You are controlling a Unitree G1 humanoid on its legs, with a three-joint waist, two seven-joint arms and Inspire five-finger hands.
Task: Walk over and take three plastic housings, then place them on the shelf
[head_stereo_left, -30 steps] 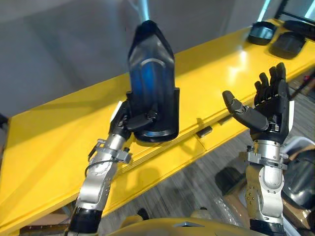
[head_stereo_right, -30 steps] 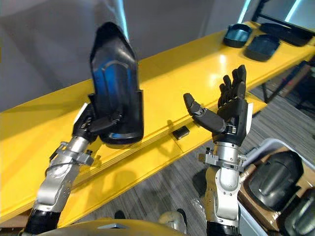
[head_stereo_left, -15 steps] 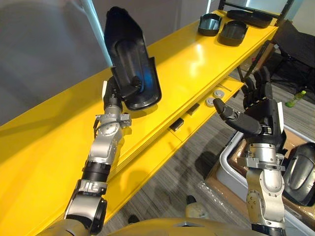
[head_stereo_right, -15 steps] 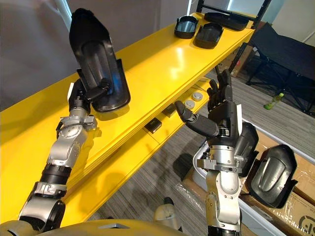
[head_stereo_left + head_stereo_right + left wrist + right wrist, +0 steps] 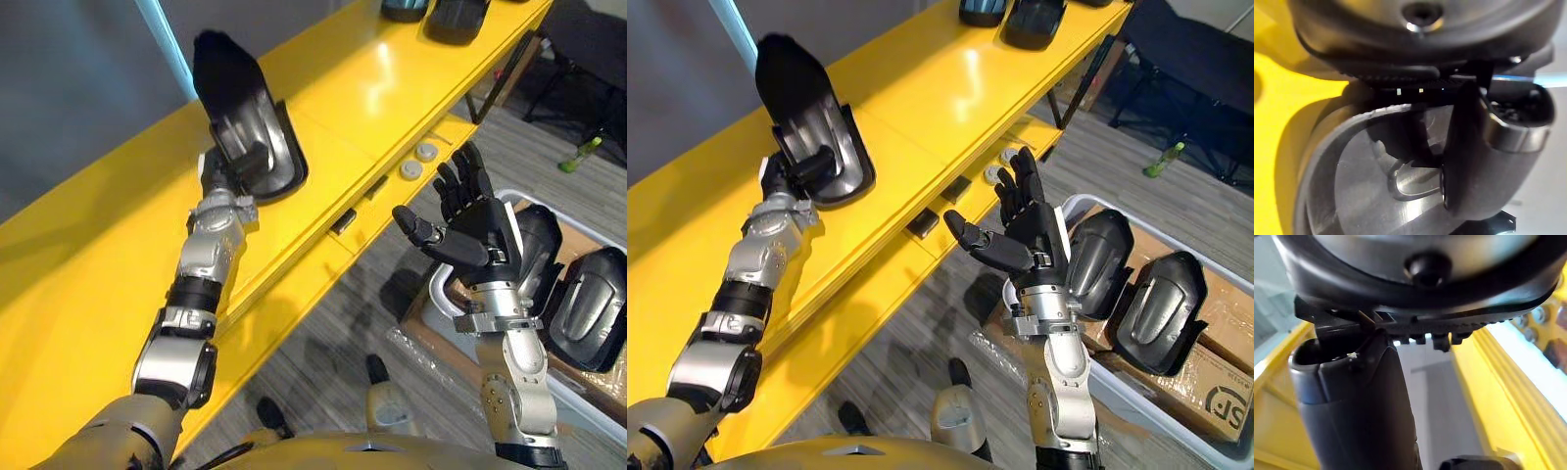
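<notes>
**Left eye view.** The left hand [image 5: 233, 168] is gripping one black plastic housing [image 5: 235, 103], with its fingers curling round the broad lower end. The housing is a glossy, elongated shell. Its hollow side is facing the camera and its narrow end is pointing up. It is being held over the top of the yellow shelf [image 5: 108, 264]; contact with the shelf cannot be determined. The right hand [image 5: 475, 233] is hovering in front of the shelf with its fingers straight and spread, gripping nothing.

**Right eye view.** Three shelf housings [image 5: 1033, 20] are lying side by side at the shelf's far end. Two bin housings [image 5: 1161, 311] are leaning in a pale bin [image 5: 1083, 201] beside a cardboard box [image 5: 1215, 387]. Six housings are showing in total. Two round discs [image 5: 1007, 155] are sitting on the shelf's lower ledge. Grey wood-look planks are covering the floor, and one green bottle [image 5: 1164, 157] is standing on it.

**Left wrist view.** The thumb is hooking over the housing's rim, against the grey, shiny inner face.

**Right wrist view.** The thumb is extending freely, with yellow shelf edges and grey floor beyond it.
</notes>
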